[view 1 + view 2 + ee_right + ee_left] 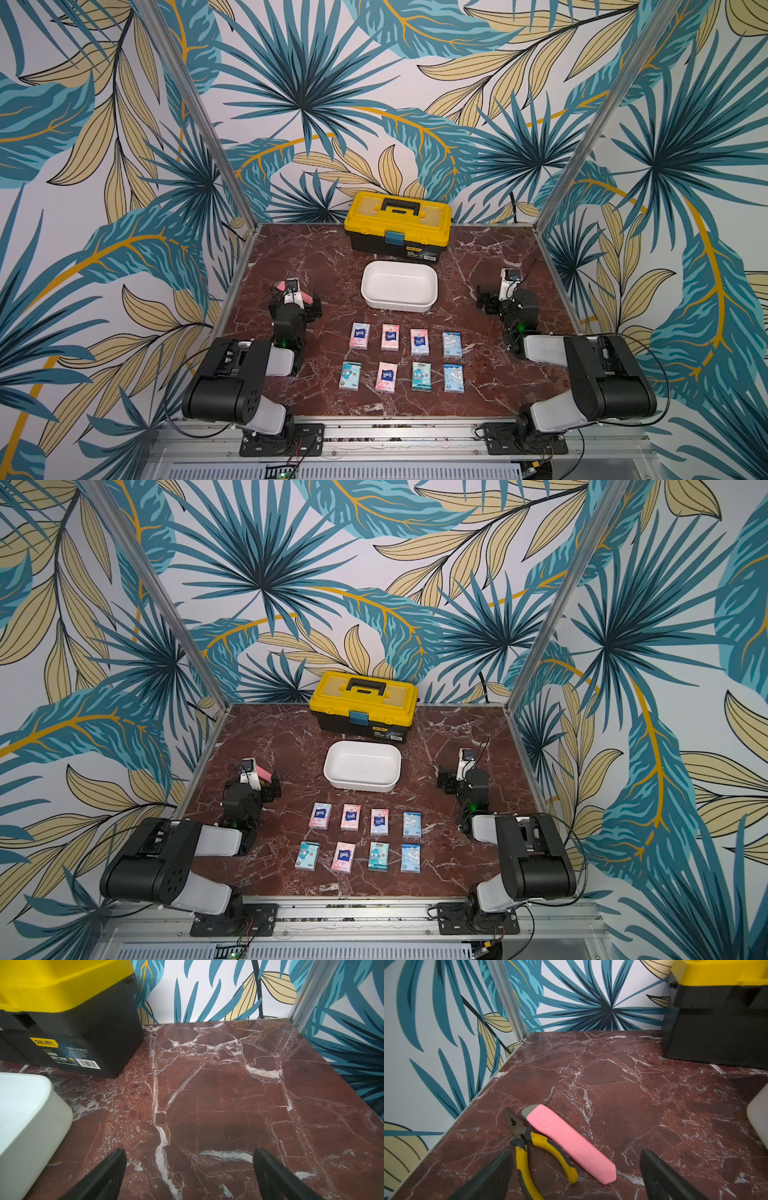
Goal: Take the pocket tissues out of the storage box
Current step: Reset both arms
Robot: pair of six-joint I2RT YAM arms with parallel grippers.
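Toolbox: yellow "deli" label, barcode; pocket tissues print unreadable.

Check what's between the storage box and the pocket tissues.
Nothing: just a narrow bare strip of table between the storage box and the nearer row of pocket tissues, shown in both top views.

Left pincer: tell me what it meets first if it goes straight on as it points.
Probably the pink tool just ahead of the left pincer, beside the pliers; height is unclear, so it might pass over.
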